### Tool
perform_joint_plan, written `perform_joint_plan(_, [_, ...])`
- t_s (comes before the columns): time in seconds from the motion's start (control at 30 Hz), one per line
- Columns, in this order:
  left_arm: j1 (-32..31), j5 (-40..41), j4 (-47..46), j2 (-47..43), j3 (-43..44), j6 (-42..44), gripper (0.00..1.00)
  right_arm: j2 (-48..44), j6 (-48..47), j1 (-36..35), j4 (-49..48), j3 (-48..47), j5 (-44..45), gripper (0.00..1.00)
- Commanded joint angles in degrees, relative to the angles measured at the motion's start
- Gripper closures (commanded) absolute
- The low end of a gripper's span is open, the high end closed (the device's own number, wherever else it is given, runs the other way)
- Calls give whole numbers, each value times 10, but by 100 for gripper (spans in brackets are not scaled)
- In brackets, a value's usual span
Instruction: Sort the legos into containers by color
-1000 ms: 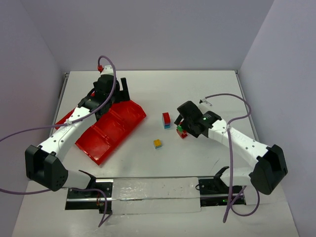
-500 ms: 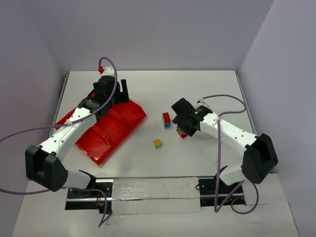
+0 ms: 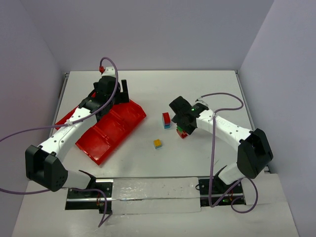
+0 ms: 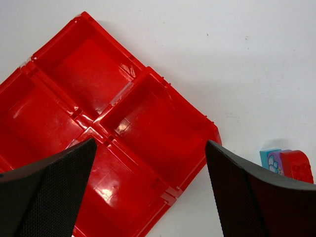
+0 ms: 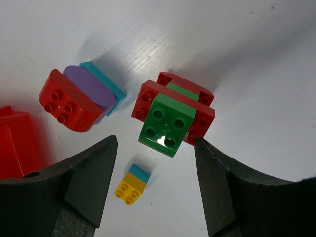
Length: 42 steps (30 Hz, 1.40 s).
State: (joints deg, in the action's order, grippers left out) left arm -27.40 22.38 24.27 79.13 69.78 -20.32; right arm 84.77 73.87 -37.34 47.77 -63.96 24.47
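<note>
The right gripper (image 5: 155, 143), half open and empty, hovers over the green brick (image 5: 165, 123) on its red base (image 5: 148, 98); it should centre and close squarely; the left gripper (image 4: 150, 144) hangs wide open, empty, over the tray (image 4: 163, 123).

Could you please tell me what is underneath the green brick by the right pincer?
The green brick sits on top of a wider red brick, which sticks out on either side. The red brick's middle is covered from view, but parts of another green piece and another red piece show beneath it.
</note>
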Motion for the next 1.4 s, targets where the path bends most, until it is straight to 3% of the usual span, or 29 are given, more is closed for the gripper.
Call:
perform_joint_plan(0.0, [-5,11,-6,-10,-3,7,1,4,4,3,15,-21,31,34])
perform_joint_plan(0.3, [-6,18,-3,-6,-1,10,1,26,-10,6,17,-39,49,46])
perform_joint_plan(0.87, [-9,34,1,-11,-7,13,0,43,-33,11,25,-50,65,48])
perform_joint_plan(1.03, [-10,34,0,-9,-4,12,1,36,-56,11,22,-50,75,68])
perform_joint_plan(1.37, [-12,36,2,-8,-2,12,1,60,-118,11,18,-59,84,47])
